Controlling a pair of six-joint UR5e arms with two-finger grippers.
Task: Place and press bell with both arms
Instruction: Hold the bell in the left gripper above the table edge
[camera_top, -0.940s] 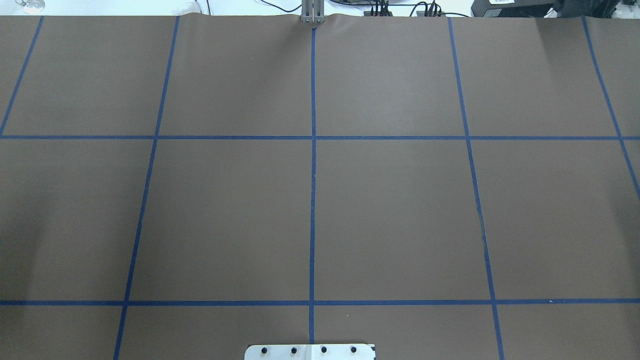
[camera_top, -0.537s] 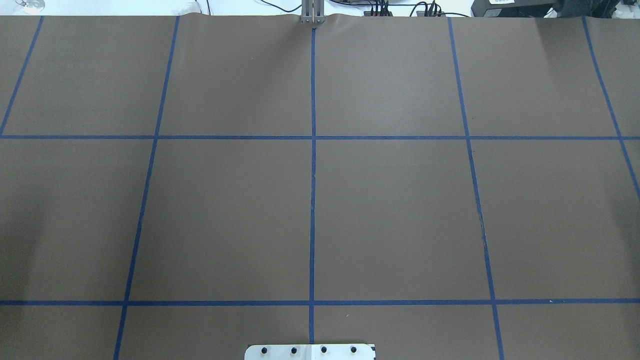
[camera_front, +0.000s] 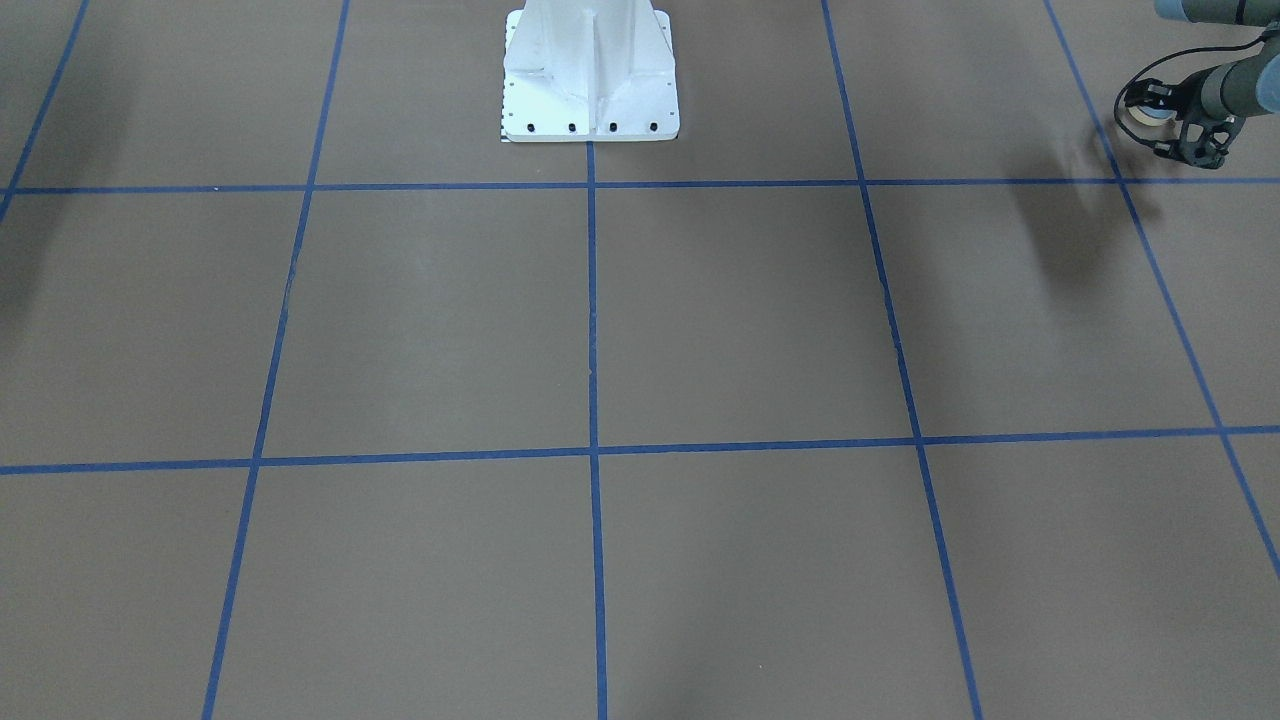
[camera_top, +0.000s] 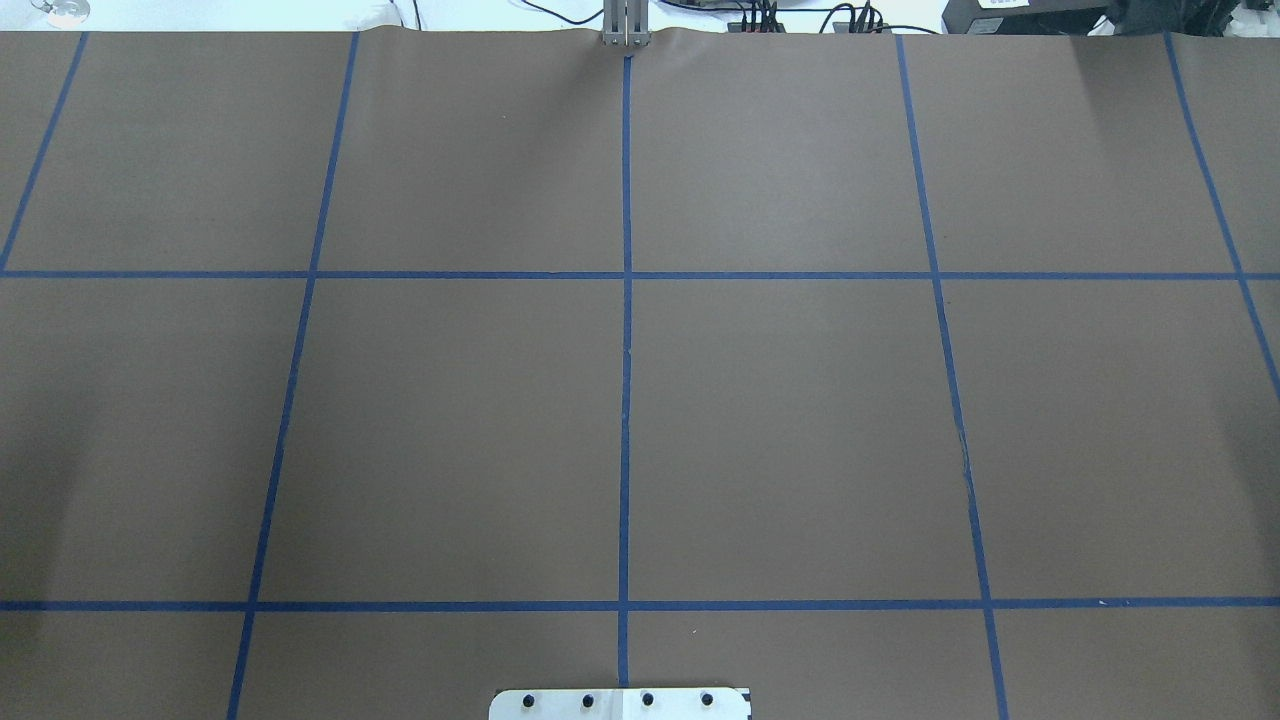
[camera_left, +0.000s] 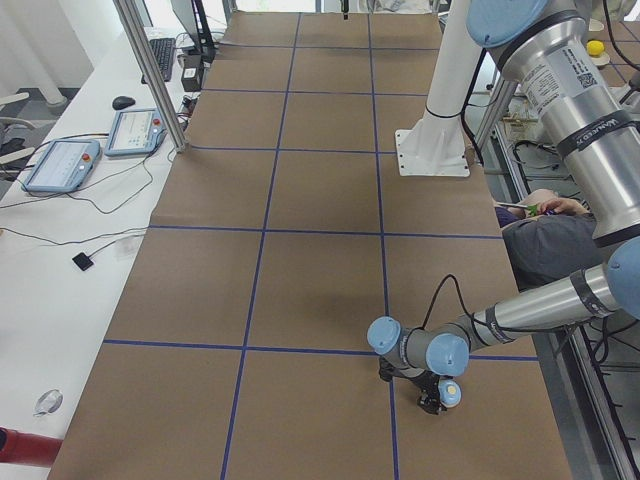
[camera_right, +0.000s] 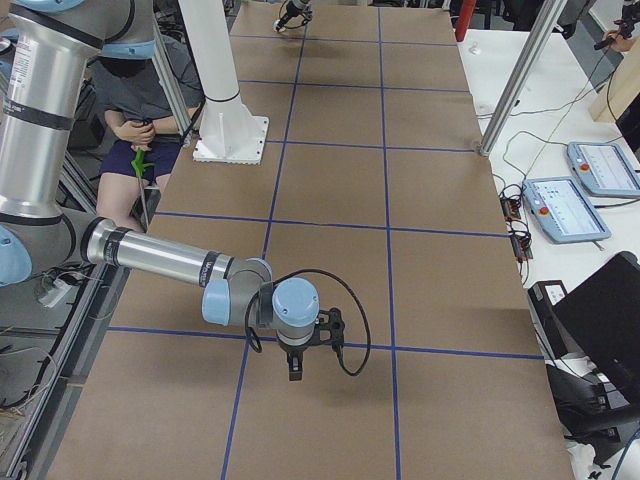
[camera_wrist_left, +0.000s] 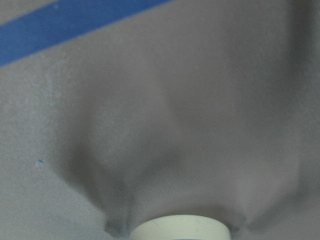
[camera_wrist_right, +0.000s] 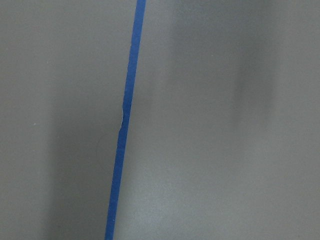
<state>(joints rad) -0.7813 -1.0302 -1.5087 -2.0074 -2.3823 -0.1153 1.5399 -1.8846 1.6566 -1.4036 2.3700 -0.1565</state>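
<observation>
The bell (camera_front: 1149, 113), light-blue with a cream rim, sits in my left gripper (camera_front: 1160, 122) at the top right of the front-facing view, just above the brown table. In the exterior left view the bell (camera_left: 450, 392) shows at the tip of the near arm's gripper (camera_left: 437, 396). The left wrist view shows only its cream rim (camera_wrist_left: 180, 228) at the bottom edge. My right gripper (camera_right: 296, 366) hangs low over the table by a blue tape line and shows in the exterior right view and, small, at the far top of the exterior left view; it is open. Neither arm shows in the overhead view.
The white bolted pedestal (camera_front: 590, 80) stands at the robot's side of the table (camera_top: 800, 400), which carries a blue tape grid. Tablets (camera_left: 130, 130) and cables lie on the white bench beyond. A seated person (camera_left: 545, 240) is beside the table.
</observation>
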